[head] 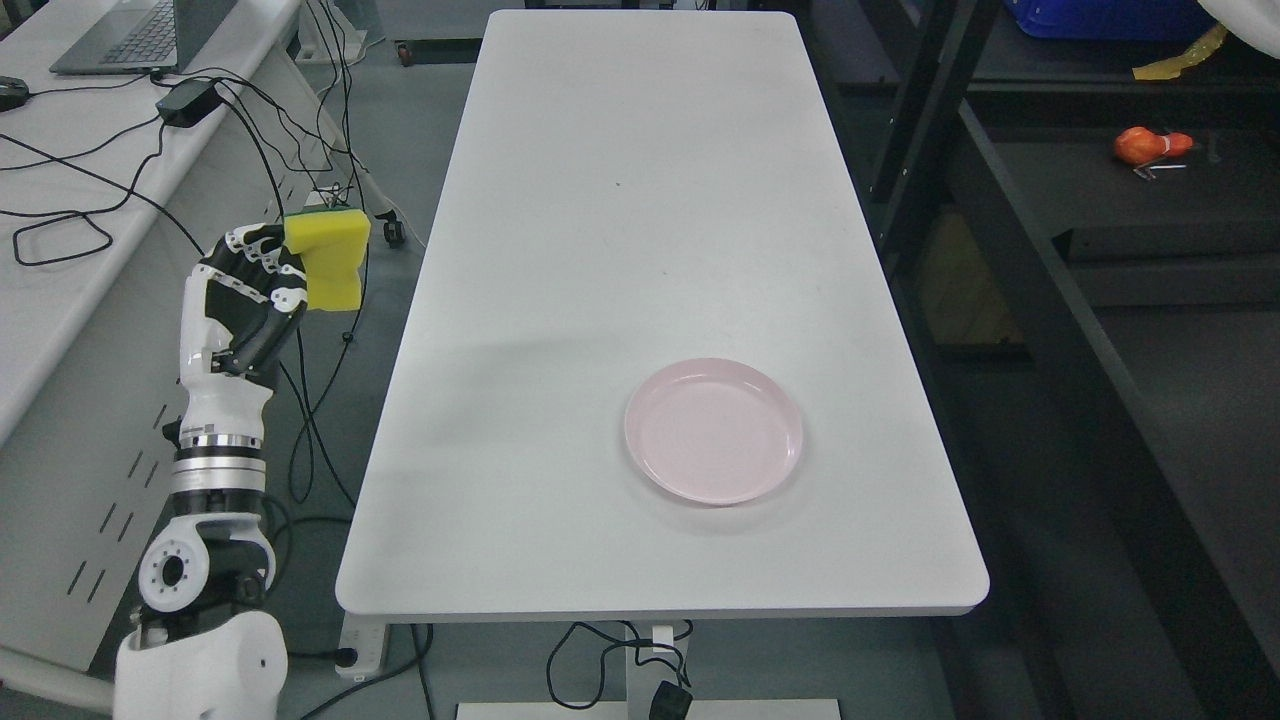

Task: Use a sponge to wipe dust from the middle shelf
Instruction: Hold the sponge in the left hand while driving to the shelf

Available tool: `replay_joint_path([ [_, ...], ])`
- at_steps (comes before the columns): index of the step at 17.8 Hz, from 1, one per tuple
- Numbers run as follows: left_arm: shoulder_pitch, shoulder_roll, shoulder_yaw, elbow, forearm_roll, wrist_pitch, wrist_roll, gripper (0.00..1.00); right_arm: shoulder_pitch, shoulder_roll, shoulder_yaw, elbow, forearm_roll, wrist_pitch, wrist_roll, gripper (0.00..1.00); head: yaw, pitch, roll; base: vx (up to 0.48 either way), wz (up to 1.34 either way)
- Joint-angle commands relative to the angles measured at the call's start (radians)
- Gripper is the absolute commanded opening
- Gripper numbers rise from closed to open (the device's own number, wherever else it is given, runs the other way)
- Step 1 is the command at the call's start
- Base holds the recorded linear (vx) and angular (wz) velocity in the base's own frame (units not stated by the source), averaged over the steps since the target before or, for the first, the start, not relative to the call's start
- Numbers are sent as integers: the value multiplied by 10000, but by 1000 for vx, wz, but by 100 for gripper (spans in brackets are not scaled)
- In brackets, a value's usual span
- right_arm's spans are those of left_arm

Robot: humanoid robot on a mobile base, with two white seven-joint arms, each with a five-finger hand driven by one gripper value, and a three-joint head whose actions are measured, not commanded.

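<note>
The left hand's (pixel 250 300) fingers (pixel 262 268) are curled around a yellow sponge (pixel 330 258), grasping it by its left side, its green scouring edge on top. Hand and sponge are raised off the left edge of the white worktop (pixel 620 200), above the floor and loose black cables (pixel 310 400). On the worktop's near right part lies an empty pink plate (pixel 713 430). Dark shelving (pixel 1060 300) stands at the right, an orange object (pixel 1150 146) resting on it.

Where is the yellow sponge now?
In the head view, the yellow sponge is at the left, held by the left robot hand, beside the white table.
</note>
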Motion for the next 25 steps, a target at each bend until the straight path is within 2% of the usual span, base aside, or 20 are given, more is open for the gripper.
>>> replay_joint_path([
  [1,226,165,623,-335,45,55,-11,0,0,-175,-5,-175,0,8,-4,100,0,0,0,-120,19],
  [12,363,165,347,-381,-16,86,-87,0,0,-175,-5,-175,0,8,-4,100,0,0,0,-103,-160],
  [18,1299,165,-296,-397,-16,-680,-211,1,0,-175,10,-175,0,8,-4,100,0,0,0,-191,-158],
  [25,1698,165,-190,-412,-1,-940,-318,1,0,-175,-5,-175,0,8,-4,100,0,0,0,-187,97],
])
